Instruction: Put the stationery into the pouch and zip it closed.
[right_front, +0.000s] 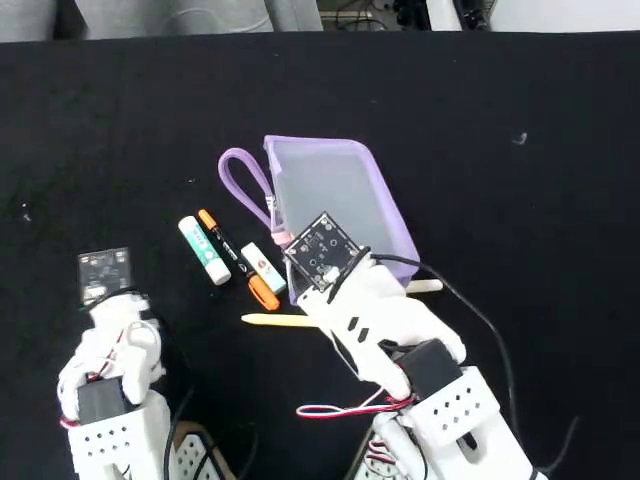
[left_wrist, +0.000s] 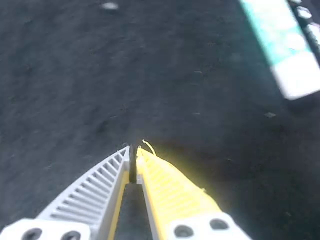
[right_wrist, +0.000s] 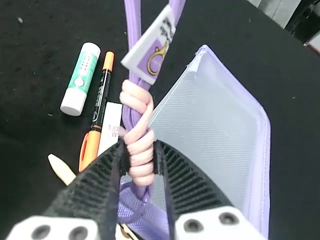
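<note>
The purple mesh pouch (right_front: 335, 200) (right_wrist: 210, 125) is at the table's middle, its near left part held up off the table, its strap loop (right_front: 240, 175) pointing left. My right gripper (right_wrist: 137, 146) is shut on the pink coiled zipper pull (right_wrist: 137, 132) at the pouch's near left corner. Left of the pouch lie a white and green glue stick (right_front: 203, 250) (right_wrist: 80, 79), an orange and black marker (right_front: 235, 260) (right_wrist: 97, 115), a small white eraser (right_front: 263, 266) and a pale yellow stick (right_front: 275, 320) (right_wrist: 62, 170). My left gripper (left_wrist: 133, 152) is shut and empty over bare table, near left of the glue stick (left_wrist: 285, 45).
The table is covered in black cloth (right_front: 500, 120). A white and purple tag (right_wrist: 152, 47) hangs on the strap. A pale tip (right_front: 425, 286) pokes out beside the right arm (right_front: 390, 330). The left arm (right_front: 105, 350) stands at the near left edge.
</note>
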